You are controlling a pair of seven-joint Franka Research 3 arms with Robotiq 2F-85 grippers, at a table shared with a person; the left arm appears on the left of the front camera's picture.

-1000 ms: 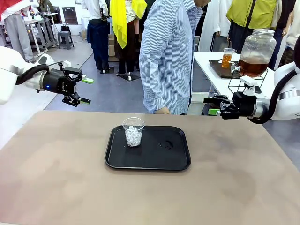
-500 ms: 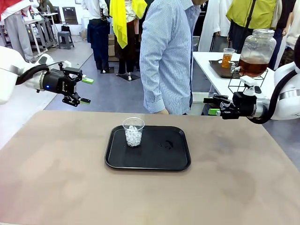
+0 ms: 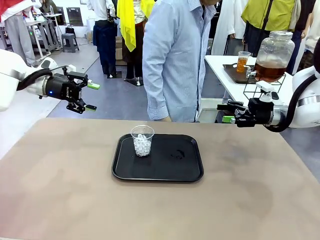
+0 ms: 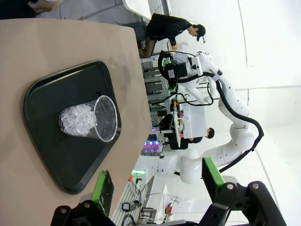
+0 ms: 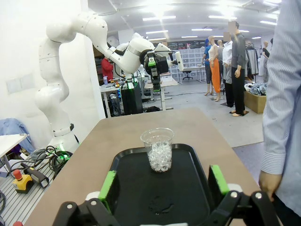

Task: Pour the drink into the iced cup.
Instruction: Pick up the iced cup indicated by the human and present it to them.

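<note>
The iced cup [image 3: 142, 140], a clear plastic cup half full of ice cubes, stands upright on the left part of a black tray [image 3: 175, 161] in the middle of the table. Amber-brown drink fills a small clear cup [image 3: 243, 62] and the lower part of a big glass jar [image 3: 272, 59] on a white table at the back right. My left gripper [image 3: 92, 96] hovers open above the table's far left corner. My right gripper [image 3: 223, 113] hangs open above the table's right part. Both wrist views look at the iced cup [image 4: 89, 118] [image 5: 159, 149] past open, empty fingers.
A person in a striped shirt [image 3: 175, 55] stands at the far edge, one hand [image 3: 164, 119] just behind the tray. That hand [image 5: 268, 181] shows at the right of the right wrist view. A small wet patch [image 3: 176, 154] marks the tray's right part.
The person has shifted a little to the left behind the table. Both arms and the iced cup have stayed still.
</note>
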